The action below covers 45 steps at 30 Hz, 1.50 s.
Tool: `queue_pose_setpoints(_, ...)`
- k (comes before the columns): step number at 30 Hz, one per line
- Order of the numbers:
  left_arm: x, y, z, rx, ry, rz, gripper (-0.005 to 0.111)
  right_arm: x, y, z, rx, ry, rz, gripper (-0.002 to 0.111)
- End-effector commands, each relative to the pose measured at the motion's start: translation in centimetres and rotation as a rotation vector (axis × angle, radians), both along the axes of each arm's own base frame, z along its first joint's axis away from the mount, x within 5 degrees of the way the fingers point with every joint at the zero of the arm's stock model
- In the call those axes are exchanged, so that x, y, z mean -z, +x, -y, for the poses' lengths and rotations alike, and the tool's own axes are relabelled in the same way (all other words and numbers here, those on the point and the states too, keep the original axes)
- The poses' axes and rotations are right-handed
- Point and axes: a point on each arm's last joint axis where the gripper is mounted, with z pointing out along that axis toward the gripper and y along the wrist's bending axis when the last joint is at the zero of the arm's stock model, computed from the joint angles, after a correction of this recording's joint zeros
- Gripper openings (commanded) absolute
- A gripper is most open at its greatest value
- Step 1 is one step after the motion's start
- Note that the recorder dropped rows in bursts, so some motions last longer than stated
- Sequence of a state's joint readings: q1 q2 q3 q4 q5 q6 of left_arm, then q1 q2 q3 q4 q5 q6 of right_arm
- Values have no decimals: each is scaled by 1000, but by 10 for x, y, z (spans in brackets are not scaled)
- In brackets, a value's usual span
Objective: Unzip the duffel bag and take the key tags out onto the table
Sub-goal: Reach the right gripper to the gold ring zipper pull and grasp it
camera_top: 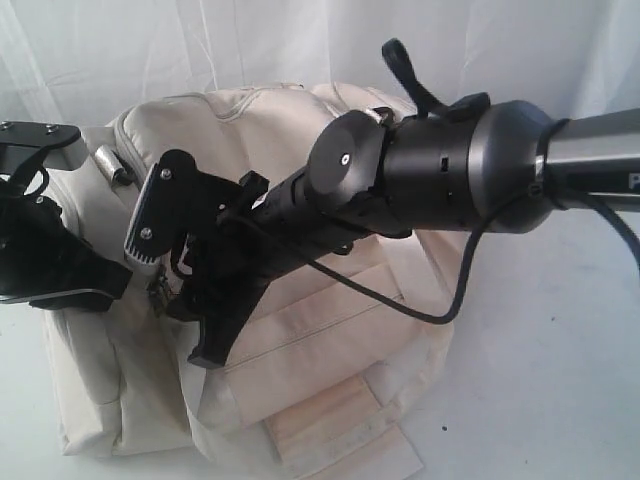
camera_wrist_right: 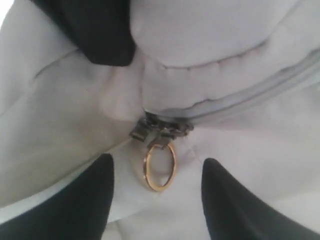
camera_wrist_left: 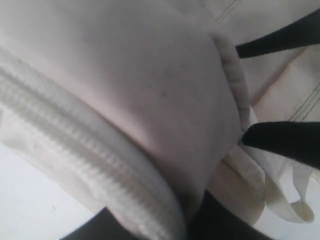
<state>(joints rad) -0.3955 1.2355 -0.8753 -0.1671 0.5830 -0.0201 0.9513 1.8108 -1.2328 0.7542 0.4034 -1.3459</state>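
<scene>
The duffel bag [camera_top: 300, 130] is seen on the table [camera_top: 560, 380], the left hand [camera_wrist_left: 240, 95] at its left end, the zipper ring [camera_wrist_right: 160, 165] lying between the fingers [camera_wrist_right: 85, 200] of the right hand [camera_top: 170, 305]

One duffel bag [camera_top: 300, 130] is counted on one bench [camera_top: 540, 380], and two tools are seen at it: one left tool [camera_wrist_left: 155, 225] and one right tool [camera_wrist_right: 157, 195], each shown with two dark fingers [camera_wrist_right: 75, 205]. One gold ring [camera_wrist_right: 160, 165] is counted, hung at one grey zipper [camera_wrist_right: 250, 95]. One zipper line [camera_wrist_left: 75, 135] is seen in the left wrist view, though whether it is the same zipper cannot be told, and one black cable [camera_top: 430, 320] is counted.
</scene>
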Motion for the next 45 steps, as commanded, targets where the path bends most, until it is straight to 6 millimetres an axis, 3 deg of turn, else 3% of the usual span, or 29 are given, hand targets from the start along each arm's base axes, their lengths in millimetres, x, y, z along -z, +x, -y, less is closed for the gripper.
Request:
queue_pose_setpoints(1, 2, -2, 3, 0, -21, -27, 0, 6, 1, -6, 6, 1, 43, 52)
queue_pose_setpoints(16, 2, -3, 3, -3, -28, -30, 0, 26, 6, -11, 30, -26, 35, 51)
queue_pose_setpoints(27, 2, -3, 3, -3, -28, -30, 0, 29, 4, -17, 57, -5, 46, 33)
queue_pose_setpoints(35, 2, -3, 3, -3, -28, -30, 0, 27, 6, -17, 103, 17, 36, 1)
queue_pose_setpoints(45, 2, -3, 3, -3, -28, -30, 0, 1, 3, -12, 108, 73, 65, 0)
